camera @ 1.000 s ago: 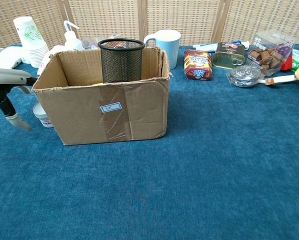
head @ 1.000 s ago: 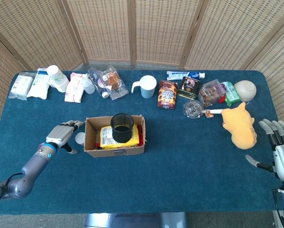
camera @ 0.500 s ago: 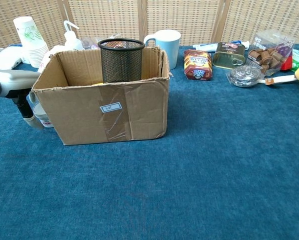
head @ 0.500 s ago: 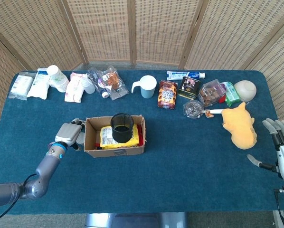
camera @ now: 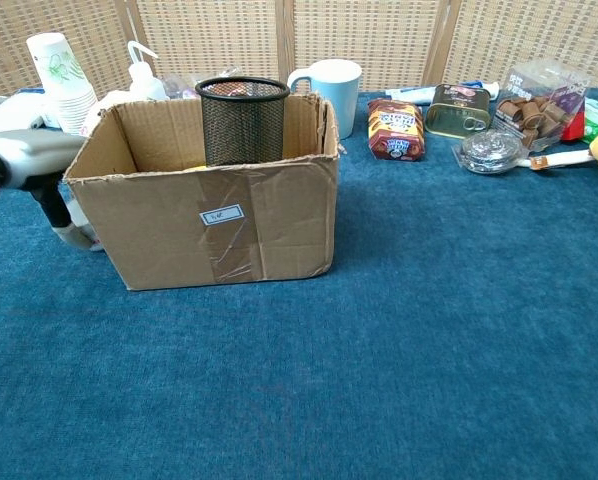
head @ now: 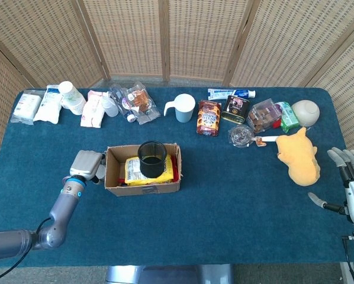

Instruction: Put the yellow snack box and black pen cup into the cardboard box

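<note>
The cardboard box [head: 142, 187] stands open-topped at the left middle of the blue table. Inside it the black mesh pen cup [head: 153, 158] stands upright on the flat-lying yellow snack box [head: 135, 170]. In the chest view the pen cup [camera: 242, 121] rises above the cardboard box's [camera: 229, 215] rim, and the snack box is hidden behind the wall. My left hand [head: 87, 164] is right up against the box's left wall, back upward, closing on the small white cup; in the chest view my left hand [camera: 34, 158] has a finger hanging down beside the box. My right hand [head: 350, 184] hovers at the table's right edge with its fingers spread.
Along the back stand paper cups [head: 72, 96], plastic-wrapped packets [head: 129, 100], a white mug [head: 183, 107], a cookie packet [head: 208, 118] and a tin [head: 235, 109]. A yellow plush toy [head: 299, 155] lies near my right hand.
My left hand has moved right up to the box's left wall, covering the small white cup that stood there. My right hand has hardly moved.
</note>
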You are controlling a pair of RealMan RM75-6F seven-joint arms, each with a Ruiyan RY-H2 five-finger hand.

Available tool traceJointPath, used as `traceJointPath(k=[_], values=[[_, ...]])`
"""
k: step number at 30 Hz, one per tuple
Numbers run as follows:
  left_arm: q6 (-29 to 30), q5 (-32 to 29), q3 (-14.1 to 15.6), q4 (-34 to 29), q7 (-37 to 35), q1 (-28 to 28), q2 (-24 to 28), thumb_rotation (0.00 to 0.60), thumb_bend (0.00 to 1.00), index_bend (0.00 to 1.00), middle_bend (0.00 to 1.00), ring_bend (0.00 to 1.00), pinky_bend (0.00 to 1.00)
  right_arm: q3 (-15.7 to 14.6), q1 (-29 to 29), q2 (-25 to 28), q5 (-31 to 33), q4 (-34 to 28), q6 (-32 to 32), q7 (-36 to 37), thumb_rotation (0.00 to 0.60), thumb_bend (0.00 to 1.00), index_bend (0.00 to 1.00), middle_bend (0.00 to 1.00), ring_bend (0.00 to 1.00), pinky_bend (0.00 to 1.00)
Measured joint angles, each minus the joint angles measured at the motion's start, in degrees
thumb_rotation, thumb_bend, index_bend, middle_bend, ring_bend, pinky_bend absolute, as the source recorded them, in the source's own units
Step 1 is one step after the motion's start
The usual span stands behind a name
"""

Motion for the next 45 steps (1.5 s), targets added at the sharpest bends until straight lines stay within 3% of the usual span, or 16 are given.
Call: traceJointPath(k=[5, 18, 27, 30, 33, 35, 38, 41, 45], values=[[0.4, 2.4, -1.2, -4.1, -2.8, 1.2, 5.3, 0.6, 0.13, 0.55, 0.52, 0.45, 0.56, -0.1, 0.1, -0.1, -0.3, -0.2, 0.0, -0.2, 0.6, 0.0, 0.1, 0.0, 0.0, 0.05], [3.0, 14.4, -7.6, -21.1, -15.9, 5.8, 26.3, 0.6, 0.13, 0.55, 0.52, 0.45, 0.56, -0.4, 0.1, -0.2, -0.9, -0.9, 0.3, -1.2, 0.6, 0.0, 0.1, 0.0, 0.0, 0.05], [1.7, 16.4, -9.5, -23.7, -15.2, 4.4, 24.8, 0.6, 0.12, 0.55, 0.52, 0.44, 0.56, -0.4, 0.0, -0.1, -0.8, -1.1, 0.4, -1.2, 0.6, 0.0, 0.1, 0.0, 0.0, 0.05], [1.3, 16.1, -9.5, -23.7, -13.3, 3.2, 22.6, 0.6, 0.11, 0.48, 0.46, 0.4, 0.54, -0.2, 0.0, 0.0, -0.5, -0.9, 0.3, -0.8, 0.6, 0.0, 0.1, 0.0, 0.0, 0.05], [0.0, 14.7, -9.2, -24.0, -11.3, 2.0, 21.0, 0.6, 0.09, 0.31, 0.22, 0.17, 0.44, -0.2, -0.1, 0.1, -0.4, -0.7, 0.3, -0.3, 0.6, 0.0, 0.1, 0.0, 0.0, 0.05], [-1.6, 13.3, -8.9, -24.4, -10.7, 1.3, 21.0, 0.6, 0.07, 0.13, 0.03, 0.02, 0.29, -0.2, -0.1, 0.1, -0.4, -0.6, 0.3, -0.2, 0.6, 0.0, 0.1, 0.0, 0.0, 0.05], [-4.9, 10.5, -8.2, -25.4, -9.6, -0.1, 22.0, 0.6, 0.03, 0.0, 0.0, 0.0, 0.16, -0.2, -0.1, 0.1, -0.4, -0.5, 0.3, -0.1, 0.6, 0.0, 0.1, 0.0, 0.0, 0.05], [-6.3, 8.8, -7.6, -26.2, -8.4, -1.0, 23.3, 0.6, 0.01, 0.0, 0.0, 0.0, 0.09, -0.2, -0.1, 0.1, -0.5, -0.3, 0.3, -0.4, 0.6, 0.0, 0.1, 0.0, 0.0, 0.05], [-3.5, 11.4, -7.2, -26.4, -8.6, 0.1, 23.9, 0.6, 0.01, 0.0, 0.0, 0.0, 0.05, -0.3, -0.1, 0.1, -0.6, -0.3, 0.3, -1.4, 0.6, 0.0, 0.1, 0.0, 0.0, 0.05]])
